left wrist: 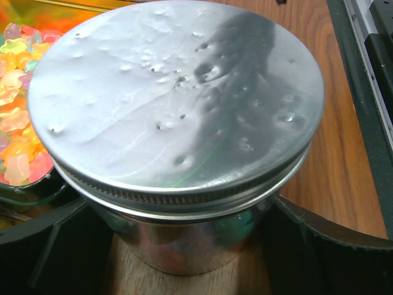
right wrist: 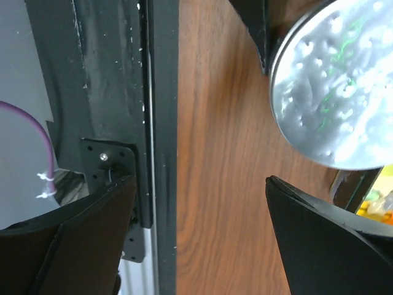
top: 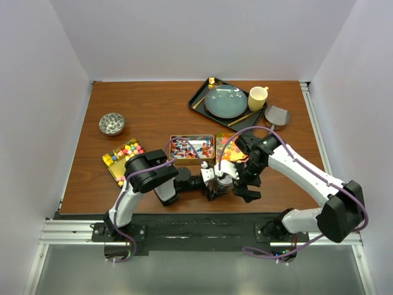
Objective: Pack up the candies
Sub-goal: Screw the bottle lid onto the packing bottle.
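- Wood-brown bench carried three gold tins of candies: multicoloured chunks, red-white-blue wrapped ones and orange-pink gummies.
- The left claw lay low, clasping the jar. The right claw hung beside it, jaws spread over bare wood.
- Only the left wrist view showed the threaded rim of the lid.

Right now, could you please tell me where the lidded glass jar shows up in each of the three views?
Top external: jar at low centre.
Left wrist: jar fills the middle, its lid facing the camera.
Right wrist: only the lid shows, upper right corner.
Shared landmark: gummy tin, above the jar from the top, upper left in left wrist, lower right edge in right wrist.
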Available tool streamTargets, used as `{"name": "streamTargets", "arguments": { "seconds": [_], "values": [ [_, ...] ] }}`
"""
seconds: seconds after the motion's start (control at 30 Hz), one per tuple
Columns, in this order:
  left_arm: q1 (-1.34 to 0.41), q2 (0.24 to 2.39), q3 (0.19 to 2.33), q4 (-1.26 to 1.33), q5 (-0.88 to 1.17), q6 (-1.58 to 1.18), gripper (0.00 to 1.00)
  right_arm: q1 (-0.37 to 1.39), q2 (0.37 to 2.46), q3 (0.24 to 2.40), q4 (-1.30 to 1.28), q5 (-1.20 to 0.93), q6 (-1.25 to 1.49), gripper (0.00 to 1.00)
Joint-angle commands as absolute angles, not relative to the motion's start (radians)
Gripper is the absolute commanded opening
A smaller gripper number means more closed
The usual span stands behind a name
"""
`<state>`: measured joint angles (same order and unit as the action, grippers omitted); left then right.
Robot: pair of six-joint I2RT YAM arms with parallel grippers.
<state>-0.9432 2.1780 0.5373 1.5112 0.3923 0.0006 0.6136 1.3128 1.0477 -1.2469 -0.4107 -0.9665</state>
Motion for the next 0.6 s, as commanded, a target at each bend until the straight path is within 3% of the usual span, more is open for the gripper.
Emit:
{"name": "streamTargets", "arguments": {
  "seconds": [0.0, 0.27, 0.57],
  "values": [
    [-0.937, 2.246, 0.494, 1.515, 0.377, -0.011, 0.00, 0.563, 1.342, 1.133, -1.241, -0.429, -0.919, 0.90],
    [-0.950, 2.241, 0.486, 1.519, 0.387, 0.023, 0.00, 0.558, 1.466, 1.307, -1.131, -0.497, -0.988, 0.94],
    [-0.950, 2.232, 0.485, 1.509, 0.377, 0.032, 0.00, 0.606, 1.609, 1.394, -1.252, -0.564, -1.175, 0.97]
  ]
}}
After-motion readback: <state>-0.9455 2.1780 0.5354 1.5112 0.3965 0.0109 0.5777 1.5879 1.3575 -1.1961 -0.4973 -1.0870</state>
